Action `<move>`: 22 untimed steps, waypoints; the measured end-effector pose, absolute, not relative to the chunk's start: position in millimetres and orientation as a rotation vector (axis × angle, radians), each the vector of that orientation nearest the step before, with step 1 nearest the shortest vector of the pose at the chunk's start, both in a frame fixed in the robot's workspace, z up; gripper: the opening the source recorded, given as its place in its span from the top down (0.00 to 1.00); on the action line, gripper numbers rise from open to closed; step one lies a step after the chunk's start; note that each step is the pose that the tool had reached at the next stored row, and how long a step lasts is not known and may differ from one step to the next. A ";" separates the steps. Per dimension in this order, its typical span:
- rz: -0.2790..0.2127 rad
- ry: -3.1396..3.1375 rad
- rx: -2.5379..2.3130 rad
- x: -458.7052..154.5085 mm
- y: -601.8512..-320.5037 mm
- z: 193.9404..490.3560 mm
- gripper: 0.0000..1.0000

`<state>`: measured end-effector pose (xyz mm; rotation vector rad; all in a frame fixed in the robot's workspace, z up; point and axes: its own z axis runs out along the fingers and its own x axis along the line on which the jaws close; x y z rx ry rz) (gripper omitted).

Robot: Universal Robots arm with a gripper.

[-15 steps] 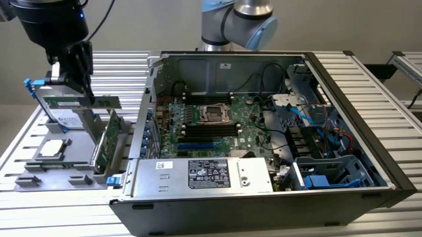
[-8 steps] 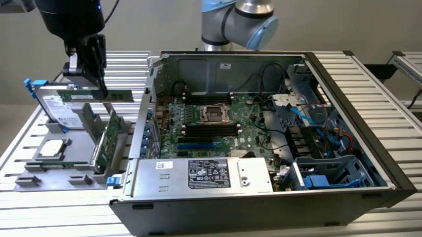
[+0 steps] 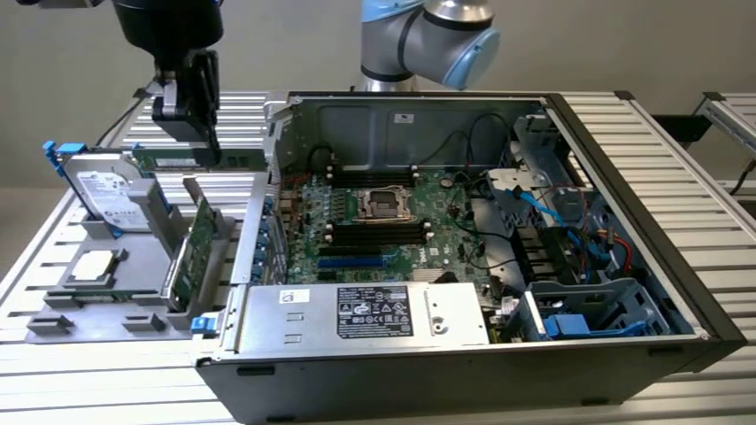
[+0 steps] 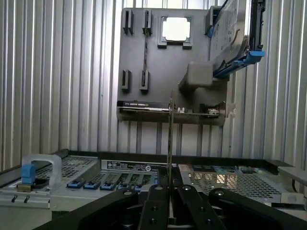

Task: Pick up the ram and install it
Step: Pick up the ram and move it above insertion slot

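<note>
Exterior view has my hand clamped narrow on the ram, just beside the case wall. I'd worry the stick pivots in that grip and clips the wall.

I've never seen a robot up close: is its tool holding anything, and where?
Yes. The tool grips the ram, a thin green stick, near the middle of its upper long edge.

The black gripper pinches the ram, a thin green stick held on edge up in the air. Below the gripper sits a gray tray. A big green card stands on edge in it, near a hard drive. The open computer case sits beside the gripper, toward the exterior view's right.
</note>
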<state>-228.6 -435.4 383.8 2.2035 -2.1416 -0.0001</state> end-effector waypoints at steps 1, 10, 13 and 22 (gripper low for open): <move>0.000 -2.141 2.203 -224.8 -434.3 384.6 0.86; 0.001 -2.141 2.203 -189.0 -424.5 390.1 0.86; 0.002 -2.141 2.202 -176.4 -421.4 391.6 0.86; 0.005 -2.139 2.201 -138.2 -412.8 395.2 0.86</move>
